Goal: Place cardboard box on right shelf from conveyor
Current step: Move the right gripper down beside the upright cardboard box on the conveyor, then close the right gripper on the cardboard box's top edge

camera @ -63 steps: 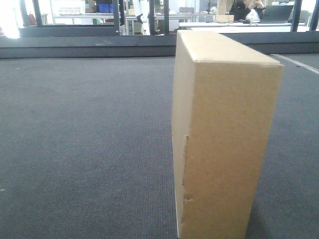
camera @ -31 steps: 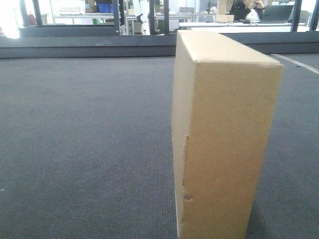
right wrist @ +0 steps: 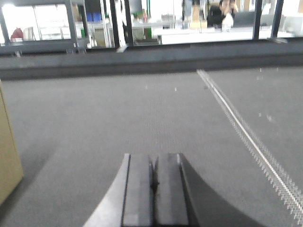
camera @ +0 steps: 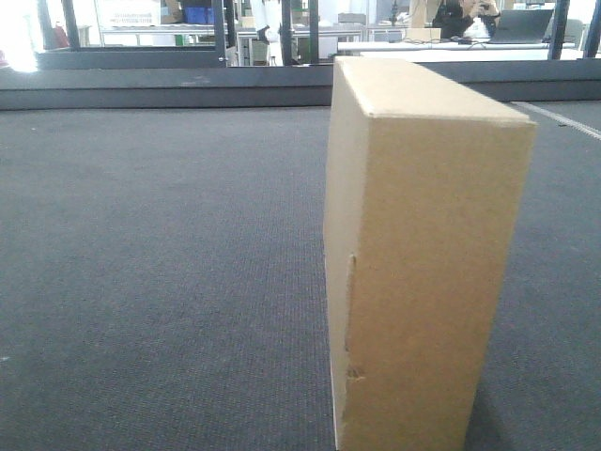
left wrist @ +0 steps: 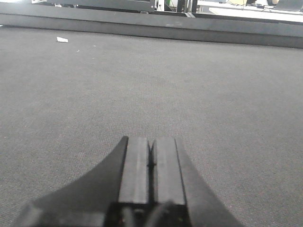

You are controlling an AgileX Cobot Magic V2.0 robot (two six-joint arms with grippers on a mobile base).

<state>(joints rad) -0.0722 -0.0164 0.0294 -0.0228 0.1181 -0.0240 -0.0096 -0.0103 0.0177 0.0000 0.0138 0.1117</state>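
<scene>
**A:** Where is the cardboard box (camera: pixel 423 254)?

**B:** It stands upright on a narrow side on the conveyor (camera: pixel 160 263), close to the front camera. There are small dents down its near left edge. Nothing touches it.

**A:** And the left pincer (left wrist: pixel 151 161)?

**B:** It is pressed together, pad flat against pad, and pinches nothing. It hangs low over bare belt. From its wrist view I cannot tell where it lies relative to the box.

**A:** The right pincer (right wrist: pixel 153 175)?

**B:** It is also closed on itself and empty. It sits to the right of the box and apart from it. A tan corner of the box shows at the left edge of that wrist view, with open belt between the two.

**A:** What else lies around the box?

**B:** A dark raised rail (camera: pixel 160 89) runs along the belt's far edge, behind the box. A pale stitched seam (right wrist: pixel 246 137) crosses the belt beyond the right pincer, on the side away from the box. A small white scrap (left wrist: pixel 62 39) lies on the belt near the rail. Behind the box, past the rail, stands a white bench (camera: pixel 451 45), too distant to detail.
</scene>
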